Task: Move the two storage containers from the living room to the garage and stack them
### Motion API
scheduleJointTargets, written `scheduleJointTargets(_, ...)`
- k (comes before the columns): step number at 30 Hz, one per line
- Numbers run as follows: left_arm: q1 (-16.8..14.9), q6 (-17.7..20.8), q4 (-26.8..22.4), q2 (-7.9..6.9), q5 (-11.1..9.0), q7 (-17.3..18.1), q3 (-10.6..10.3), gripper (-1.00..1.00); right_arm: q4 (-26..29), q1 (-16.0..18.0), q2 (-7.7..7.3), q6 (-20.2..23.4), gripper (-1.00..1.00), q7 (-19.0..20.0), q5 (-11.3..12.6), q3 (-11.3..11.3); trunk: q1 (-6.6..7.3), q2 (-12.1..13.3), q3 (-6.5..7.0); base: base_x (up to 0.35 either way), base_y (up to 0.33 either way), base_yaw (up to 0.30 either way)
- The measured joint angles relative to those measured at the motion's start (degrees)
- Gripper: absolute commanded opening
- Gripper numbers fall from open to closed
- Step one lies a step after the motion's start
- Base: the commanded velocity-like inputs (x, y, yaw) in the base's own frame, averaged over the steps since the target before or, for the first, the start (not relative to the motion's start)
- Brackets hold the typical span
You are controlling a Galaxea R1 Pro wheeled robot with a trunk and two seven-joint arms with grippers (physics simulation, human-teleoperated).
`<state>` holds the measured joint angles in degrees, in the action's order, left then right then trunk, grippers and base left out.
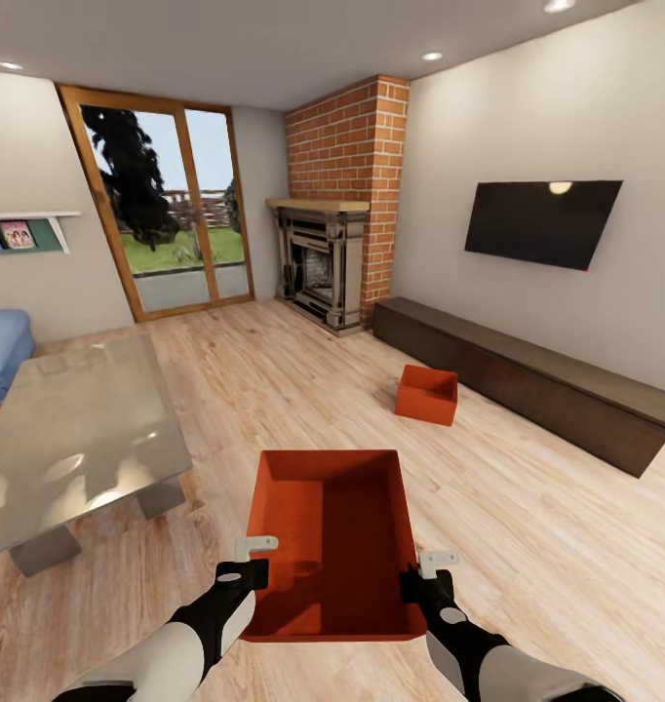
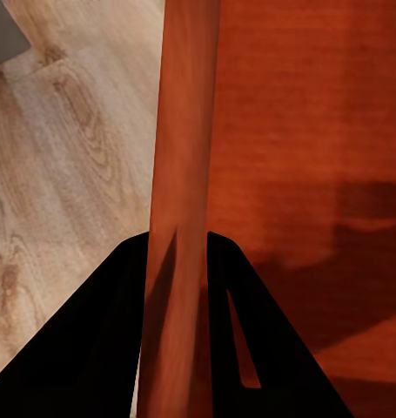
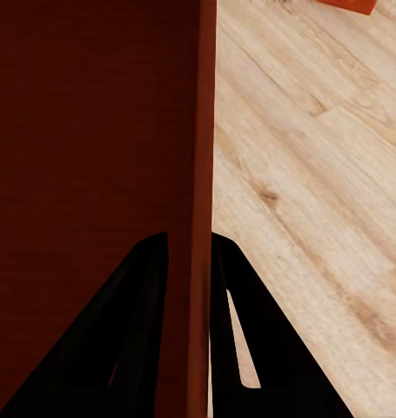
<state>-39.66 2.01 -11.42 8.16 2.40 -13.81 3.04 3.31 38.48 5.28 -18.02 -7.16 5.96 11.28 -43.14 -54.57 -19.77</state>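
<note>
Both fingers pairs pinch near container (image 1: pixel 337 526) side walls (second container (image 1: pixel 427 394) beside cabinet (image 1: pixel 528 380)).

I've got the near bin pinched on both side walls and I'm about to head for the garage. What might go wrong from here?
1. Each gripper, left and right, holds only a thin side wall of the near container; uneven arm motion may twist it or let it slip.
2. The glass table stands close on the left; turning could clip it.
3. The second container still waits by the dark cabinet.
</note>
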Motion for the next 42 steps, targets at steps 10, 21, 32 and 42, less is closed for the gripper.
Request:
scheduleJointTargets(10,0.0,0.0,0.0,-0.03,-0.1,0.0,-0.1,-1.0,0.0,0.0,0.02,0.0,-1.0,0.0,0.0,0.0,2.2,4.0,1.8,0.0,0.0,0.0)
scheduleJointTargets(21,0.0,0.0,0.0,-0.02,-0.1,0.0,-0.1,-1.0,0.0,0.0,0.0,0.0,-1.0,0.0,0.0,0.0,4.62,8.4,3.78,0.0,0.0,0.0)
scheduleJointTargets(32,0.0,0.0,0.0,-0.01,0.0,0.0,0.0,-1.0,0.0,0.0,0.03,0.0,-1.0,-0.1,0.0,0.0,5.06,9.3,4.14,0.0,0.0,0.0)
scheduleJointTargets(42,0.0,0.0,0.0,-0.02,0.0,0.0,0.0,-1.0,0.0,0.0,0.08,-0.1,-1.0,-0.2,0.0,0.1,5.06,9.3,4.55,0.0,0.0,0.0)
